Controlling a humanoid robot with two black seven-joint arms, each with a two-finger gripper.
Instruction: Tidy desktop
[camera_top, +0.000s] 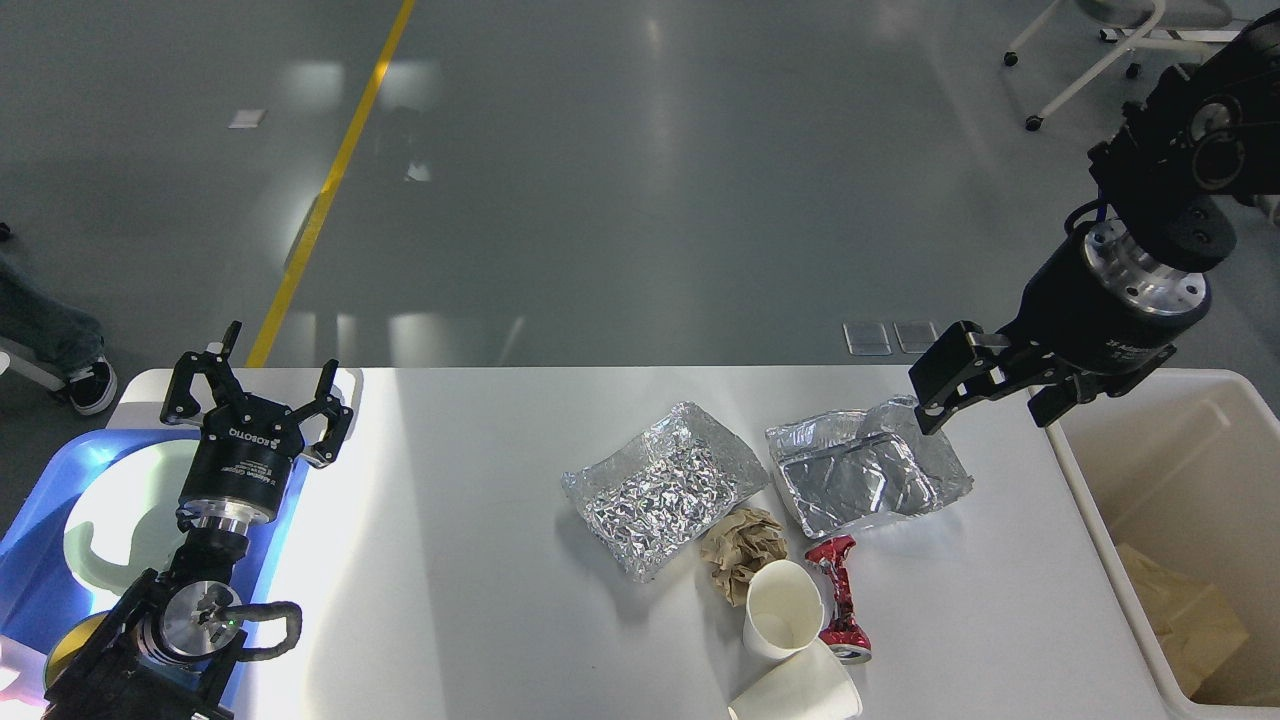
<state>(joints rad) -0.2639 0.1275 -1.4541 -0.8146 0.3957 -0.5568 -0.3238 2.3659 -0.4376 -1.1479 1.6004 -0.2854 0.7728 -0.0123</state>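
Observation:
The white desktop (480, 580) holds two crumpled foil trays, one in the middle (665, 487) and one to its right (855, 480). In front of them lie a brown paper wad (742, 550), a crushed red can (838, 598), an open-mouthed paper cup (782, 610) and a second paper cup on its side (800, 690). My left gripper (262, 388) is open and empty above the table's far left corner. My right gripper (1000, 392) is open and empty, high above the right foil tray's far right corner.
A beige bin (1085, 480) stands off the table's right end with brown paper (1190, 620) inside. A blue tray (40, 500) holding a pale dish (120, 500) lies at the left edge. A wheeled chair (1100, 60) stands far right on the floor.

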